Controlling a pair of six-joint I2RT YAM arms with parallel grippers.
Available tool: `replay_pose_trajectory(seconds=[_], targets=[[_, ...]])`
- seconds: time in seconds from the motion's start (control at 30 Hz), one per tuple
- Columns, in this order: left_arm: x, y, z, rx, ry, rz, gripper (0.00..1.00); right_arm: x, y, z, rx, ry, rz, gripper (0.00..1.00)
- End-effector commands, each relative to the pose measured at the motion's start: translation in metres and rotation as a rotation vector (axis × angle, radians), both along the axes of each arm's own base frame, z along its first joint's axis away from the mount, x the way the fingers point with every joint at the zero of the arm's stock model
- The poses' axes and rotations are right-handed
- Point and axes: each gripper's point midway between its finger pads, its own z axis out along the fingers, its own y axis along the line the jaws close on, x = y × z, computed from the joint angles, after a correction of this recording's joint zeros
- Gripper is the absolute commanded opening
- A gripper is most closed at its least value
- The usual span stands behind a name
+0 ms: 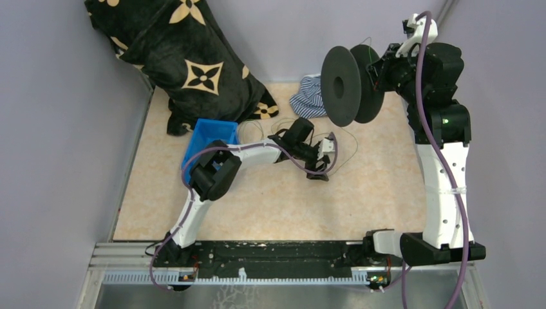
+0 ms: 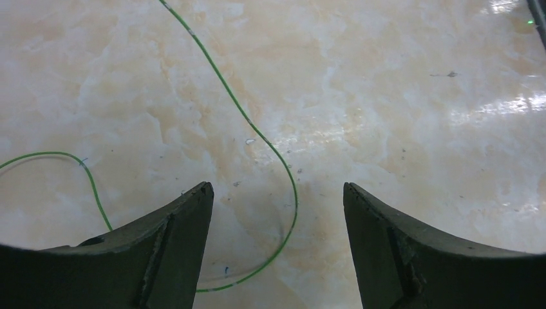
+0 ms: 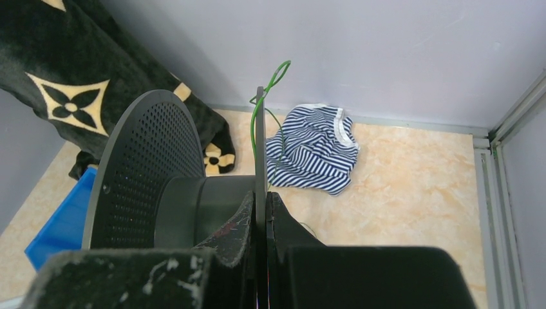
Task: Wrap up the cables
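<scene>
Looping between spread left pincer (image 2: 277, 190): cables (image 2: 257, 132).

Both arms, the left arm (image 1: 190, 222) and the right arm (image 1: 441, 187), have white links and black joints. A thick purple cable (image 1: 466, 238) runs along each. A green light (image 1: 445, 120) glows on the right arm. The left gripper (image 2: 277, 193) has dark, curved fingers (image 2: 161, 251) with worn edges. The right gripper (image 3: 261, 199) has black fingers (image 3: 232, 235) flecked white.
</scene>
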Motion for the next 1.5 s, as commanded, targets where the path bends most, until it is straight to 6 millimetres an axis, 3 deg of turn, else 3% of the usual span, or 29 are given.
replay_pose_trajectory(seconds=[0.0,0.4,0.6,0.7,0.9,1.03,1.3,1.47], targets=[[0.023,-0.016,0.007,-0.027,-0.039,0.074,0.79,-0.015,-0.004,0.053,0.027,-0.165,-0.010,0.00],[0.009,-0.040,-0.005,-0.016,0.074,0.084,0.71,-0.024,-0.007,0.065,0.027,-0.197,-0.017,0.00],[-0.001,-0.046,-0.014,-0.004,0.108,0.073,0.64,-0.022,-0.007,0.061,0.026,-0.188,-0.017,0.00],[-0.005,-0.047,-0.019,0.005,0.114,0.068,0.54,-0.020,-0.007,0.058,0.024,-0.183,-0.022,0.00],[-0.010,-0.041,-0.013,0.020,0.095,0.037,0.21,-0.014,-0.012,0.052,0.004,-0.178,-0.046,0.00],[-0.019,-0.025,0.004,0.046,0.038,-0.006,0.01,-0.004,-0.019,0.045,-0.019,-0.173,-0.084,0.00],[-0.060,0.038,0.038,0.109,-0.122,-0.161,0.00,0.035,-0.038,0.021,-0.087,-0.155,-0.196,0.00],[-0.086,0.069,0.071,0.155,-0.171,-0.242,0.00,0.064,-0.045,-0.013,-0.120,-0.108,-0.239,0.00]])
